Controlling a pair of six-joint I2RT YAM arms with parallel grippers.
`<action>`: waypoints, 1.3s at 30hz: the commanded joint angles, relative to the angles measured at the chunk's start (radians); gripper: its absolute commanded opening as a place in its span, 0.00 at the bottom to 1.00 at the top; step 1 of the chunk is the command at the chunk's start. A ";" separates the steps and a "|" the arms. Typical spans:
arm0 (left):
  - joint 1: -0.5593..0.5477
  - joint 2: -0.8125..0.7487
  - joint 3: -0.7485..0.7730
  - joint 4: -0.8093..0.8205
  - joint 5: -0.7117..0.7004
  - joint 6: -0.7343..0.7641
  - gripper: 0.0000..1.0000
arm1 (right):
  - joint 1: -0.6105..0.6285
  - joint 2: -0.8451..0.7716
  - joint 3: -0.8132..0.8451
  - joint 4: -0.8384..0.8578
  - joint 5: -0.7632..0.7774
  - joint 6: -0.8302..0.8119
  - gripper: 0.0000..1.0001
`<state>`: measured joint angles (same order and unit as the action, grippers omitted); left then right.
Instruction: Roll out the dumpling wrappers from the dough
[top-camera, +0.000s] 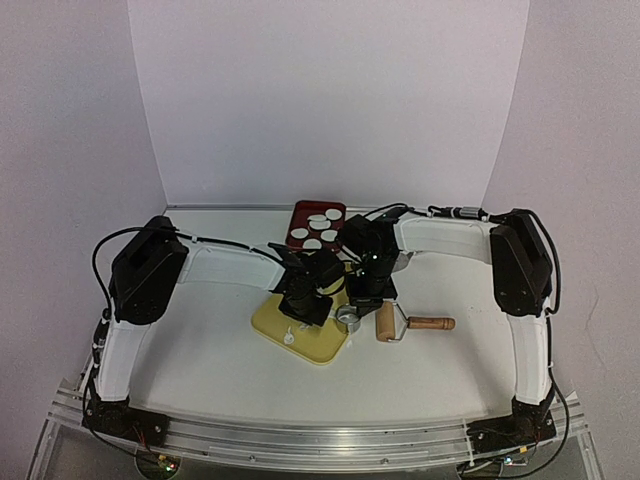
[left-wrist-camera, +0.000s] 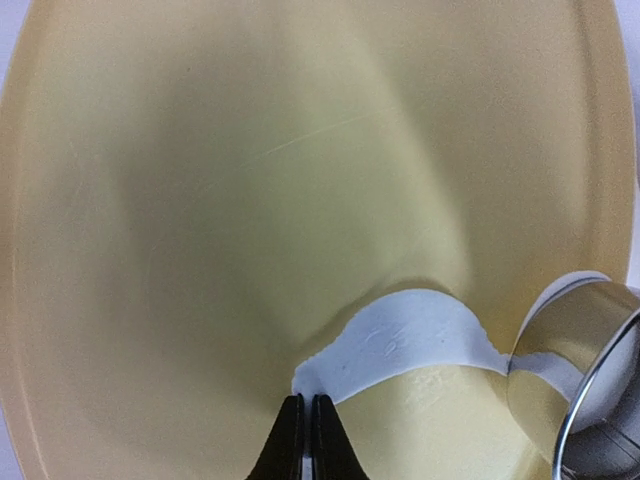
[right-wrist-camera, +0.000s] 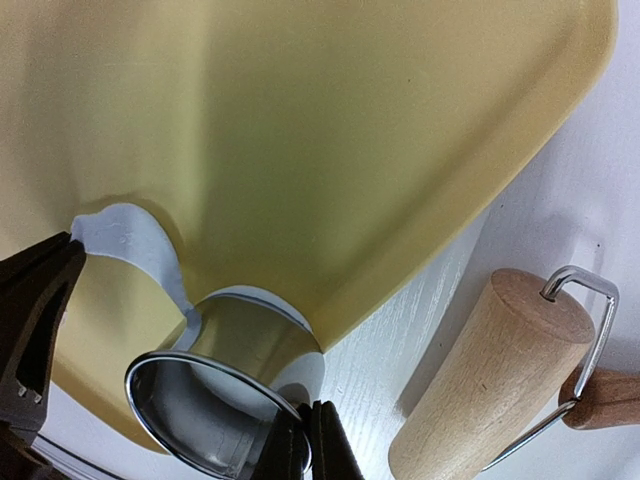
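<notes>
Left gripper (left-wrist-camera: 307, 440) — jaws closed, tips touching the left end of the dough (left-wrist-camera: 400, 340), a thin curved white scrap lying flat on the yellow board (left-wrist-camera: 250, 180). Metal ring cutter (left-wrist-camera: 575, 380) — right of the tips, touching the scrap's other end.

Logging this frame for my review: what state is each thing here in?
left hand: shut, tips at the dough's end
right hand: shut on the ring cutter's rim
ring cutter: upright on the yellow board's edge
dough: thin flat curved scrap on the board
dumpling wrappers: several discs lying in the red tray
rolling pin: lying on the table, unheld
</notes>
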<state>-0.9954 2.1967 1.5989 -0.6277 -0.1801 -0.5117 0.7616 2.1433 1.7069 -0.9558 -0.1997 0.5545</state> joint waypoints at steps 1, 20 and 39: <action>0.007 0.087 -0.056 -0.203 -0.044 -0.056 0.00 | -0.002 0.011 -0.001 -0.003 0.025 0.007 0.00; 0.090 -0.013 -0.113 -0.190 -0.102 -0.122 0.00 | 0.002 0.055 0.058 -0.089 0.063 0.018 0.00; 0.157 -0.366 -0.125 -0.081 0.032 -0.154 0.60 | -0.001 0.059 0.346 -0.084 0.031 0.017 0.00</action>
<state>-0.8330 1.9754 1.4548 -0.7334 -0.1832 -0.6512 0.7635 2.2189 2.0091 -1.0266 -0.2003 0.5788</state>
